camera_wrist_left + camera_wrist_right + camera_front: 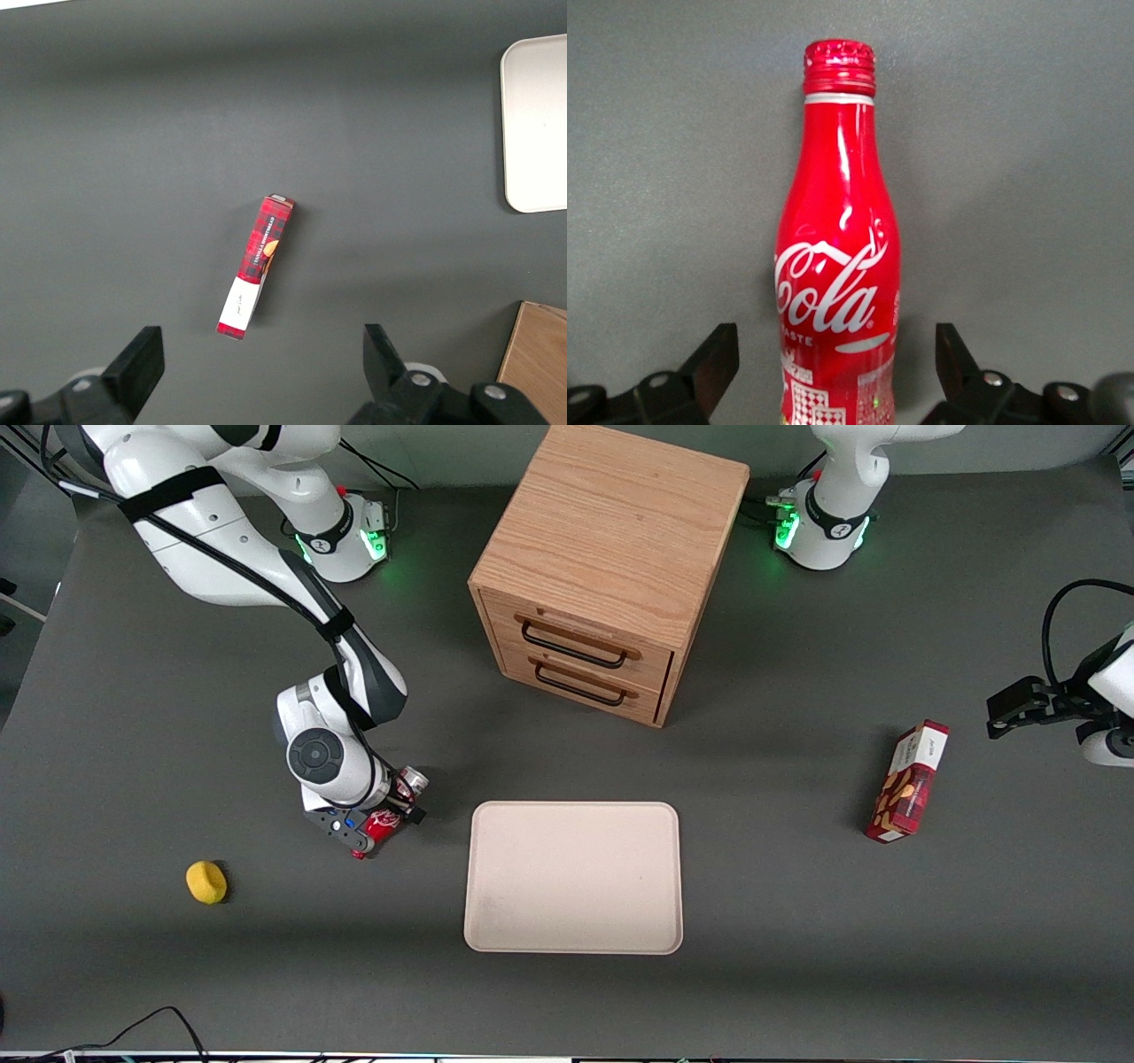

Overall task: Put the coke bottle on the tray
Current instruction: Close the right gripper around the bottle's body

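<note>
**Bottle lying on table beside tray; claw spread around it**

The coke bottle (390, 815) lies on its side on the dark table (797, 974), close to the tray (574, 877) but clear of its rim, on the side toward the working arm's end. Its silvery base points away from the front camera, its red cap toward it.

The gripper (376, 828) sits low over the bottle. In the right wrist view the two fingers (713, 359) stand spread, one to each side of the bottle's (837, 292) lower body, with visible gaps between metal and pad. The bottle is not pinched.

The tray is bare, its long edges running across the table. A strip of open table separates its nearest short edge from the bottle.

A wooden drawer cabinet (602, 567) stands farther from the front camera than the tray, both drawers closed, with open surface between its front and the tray's rim. A yellow object (206, 882) lies well apart from the gripper, toward the working arm's end. A red-and-white snack box (908, 793) lies well apart from the tray, toward the parked arm's end.
</note>
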Robot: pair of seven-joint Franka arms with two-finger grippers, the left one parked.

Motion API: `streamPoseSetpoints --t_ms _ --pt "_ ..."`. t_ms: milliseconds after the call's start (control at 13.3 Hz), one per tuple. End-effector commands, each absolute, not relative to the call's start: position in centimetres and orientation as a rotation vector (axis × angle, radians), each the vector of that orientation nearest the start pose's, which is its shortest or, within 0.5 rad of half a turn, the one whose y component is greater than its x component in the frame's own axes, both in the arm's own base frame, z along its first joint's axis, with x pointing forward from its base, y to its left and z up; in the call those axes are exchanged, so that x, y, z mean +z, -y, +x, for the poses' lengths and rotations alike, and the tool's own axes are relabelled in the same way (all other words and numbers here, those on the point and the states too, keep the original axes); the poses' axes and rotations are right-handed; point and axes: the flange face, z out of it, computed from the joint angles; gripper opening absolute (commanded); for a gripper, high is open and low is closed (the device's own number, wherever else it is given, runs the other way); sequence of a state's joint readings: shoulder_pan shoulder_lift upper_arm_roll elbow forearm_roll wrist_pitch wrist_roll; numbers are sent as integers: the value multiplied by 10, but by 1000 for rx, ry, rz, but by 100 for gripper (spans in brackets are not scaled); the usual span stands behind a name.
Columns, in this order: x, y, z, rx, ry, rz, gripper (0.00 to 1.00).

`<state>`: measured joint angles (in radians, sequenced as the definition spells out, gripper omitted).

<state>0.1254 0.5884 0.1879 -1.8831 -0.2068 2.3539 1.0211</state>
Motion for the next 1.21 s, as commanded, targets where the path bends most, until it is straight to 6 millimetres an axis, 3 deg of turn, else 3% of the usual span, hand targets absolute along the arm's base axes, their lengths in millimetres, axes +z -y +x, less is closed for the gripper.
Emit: streamPoseSetpoints --t_ms 0,75,151,377,904,1130 --pt "187 -189 596 65 -937 -3102 87" --pt "187 -189 596 62 -935 -3105 54" --pt "188 -189 596 59 -951 -3100 1" --pt "186 -196 592 37 -942 -3120 0" --pt "189 -192 594 35 -951 -3117 0" --pt "241 -184 599 23 -956 -3134 0"
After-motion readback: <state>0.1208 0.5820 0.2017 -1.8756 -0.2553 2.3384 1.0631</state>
